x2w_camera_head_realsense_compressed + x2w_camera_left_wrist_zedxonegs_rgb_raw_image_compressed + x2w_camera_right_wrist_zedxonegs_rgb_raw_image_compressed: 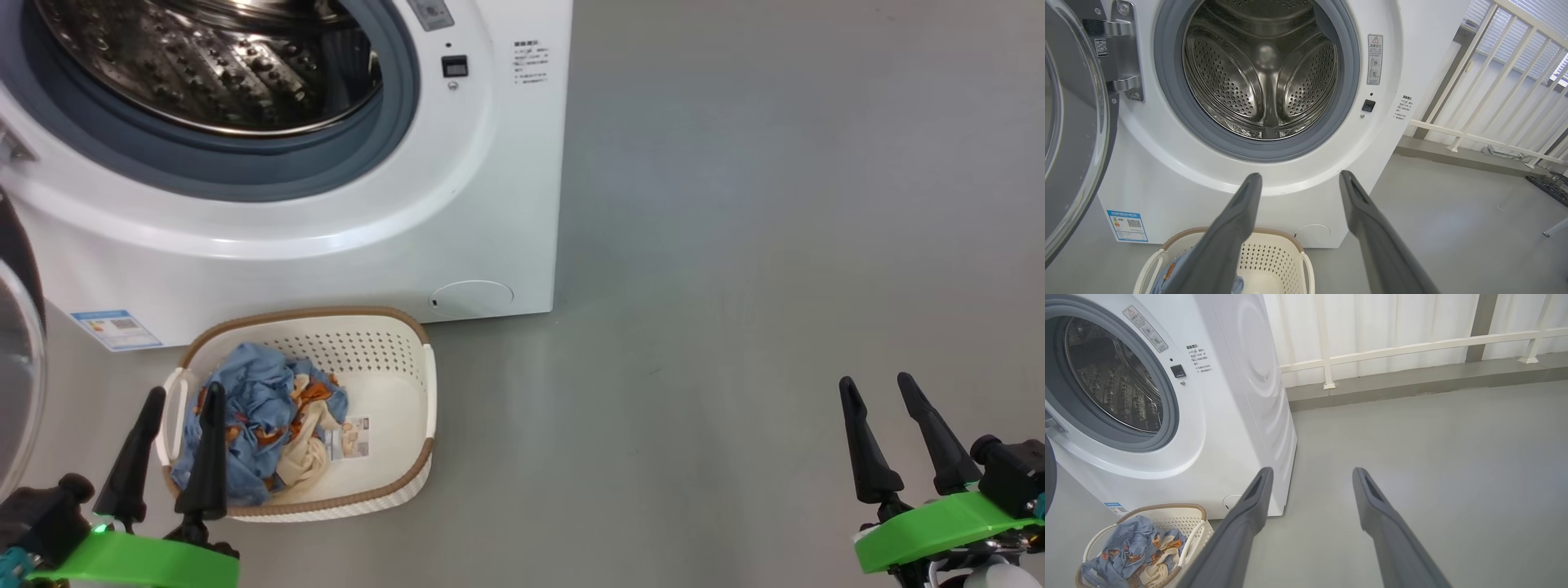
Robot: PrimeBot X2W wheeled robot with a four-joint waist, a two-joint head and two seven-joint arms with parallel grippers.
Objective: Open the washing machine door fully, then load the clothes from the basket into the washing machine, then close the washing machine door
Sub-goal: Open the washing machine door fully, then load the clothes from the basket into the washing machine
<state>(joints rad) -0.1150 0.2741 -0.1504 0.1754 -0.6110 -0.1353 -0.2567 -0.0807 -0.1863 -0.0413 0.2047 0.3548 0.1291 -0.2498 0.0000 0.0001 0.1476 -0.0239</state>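
Washing machine door (1069, 122) swung wide at left, basket (400, 327) of clothes (253, 408) just before washing machine (326, 245), open floor (735, 286) right; left gripper (184, 390) above basket's near-left edge, right gripper (875, 380) far right, both low, fingers spread wide, empty.

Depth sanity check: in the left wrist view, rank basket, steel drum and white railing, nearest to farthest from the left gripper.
1. basket, just below the open left gripper.
2. steel drum, ahead, inside the washer.
3. white railing, far right, beyond the washer.
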